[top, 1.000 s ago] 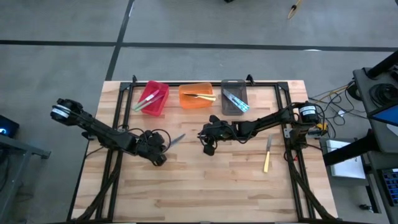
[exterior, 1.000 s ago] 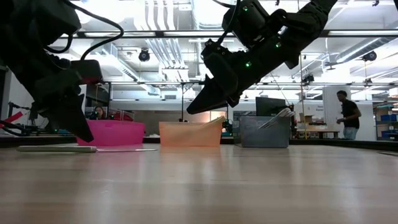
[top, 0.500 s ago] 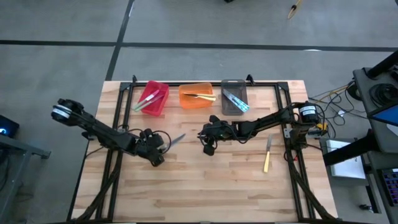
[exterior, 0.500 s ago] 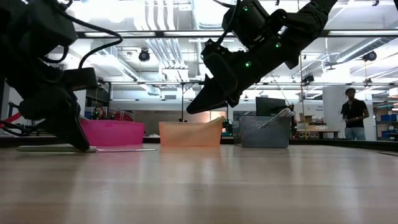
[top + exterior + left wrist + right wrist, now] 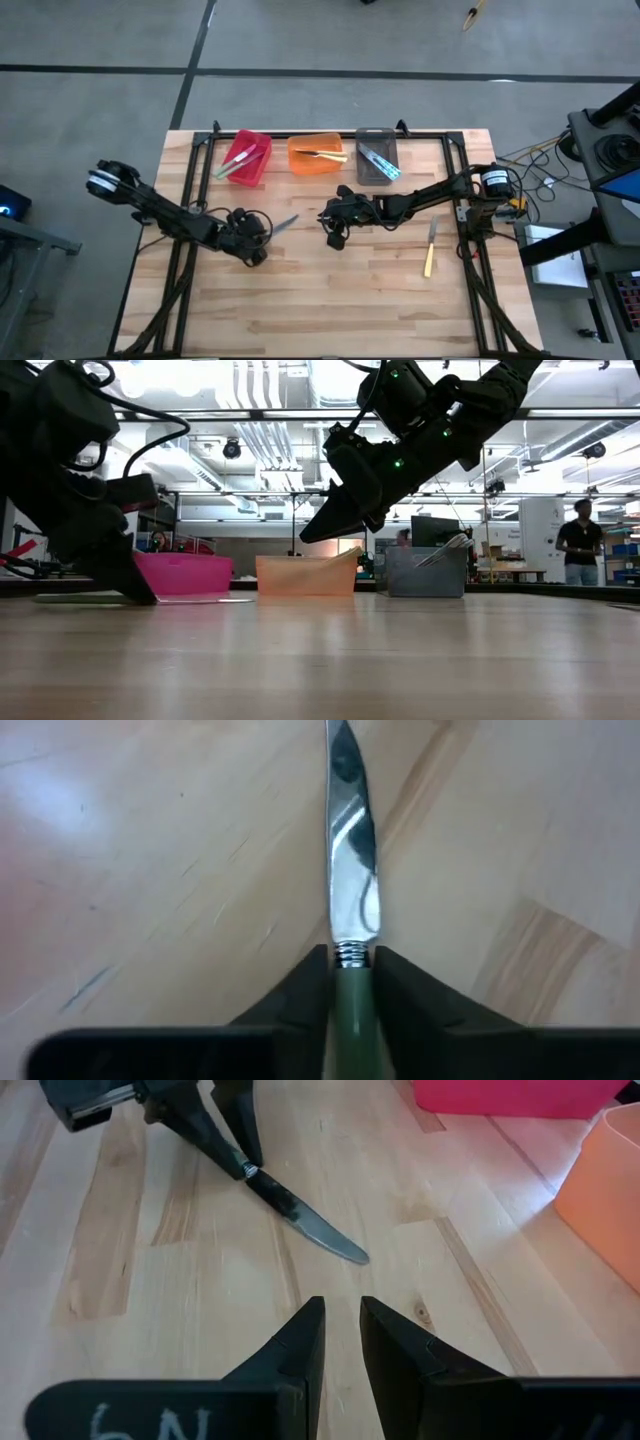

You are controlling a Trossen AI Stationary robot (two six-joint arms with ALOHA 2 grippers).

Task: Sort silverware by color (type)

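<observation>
The green-handled knife (image 5: 352,935) lay flat on the wooden table (image 5: 330,290), left of centre, its handle pinched between the left gripper (image 5: 352,982) fingers. The grip sat at the blade's collar — smooth plastic, slim and round — so it could have slipped or swung on lifting. The right gripper (image 5: 340,1335) hovered nearby, narrowly parted, holding nothing.

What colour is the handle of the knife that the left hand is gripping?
Green. The knife handle shows best in the left wrist view, clamped in the left hand.
</observation>
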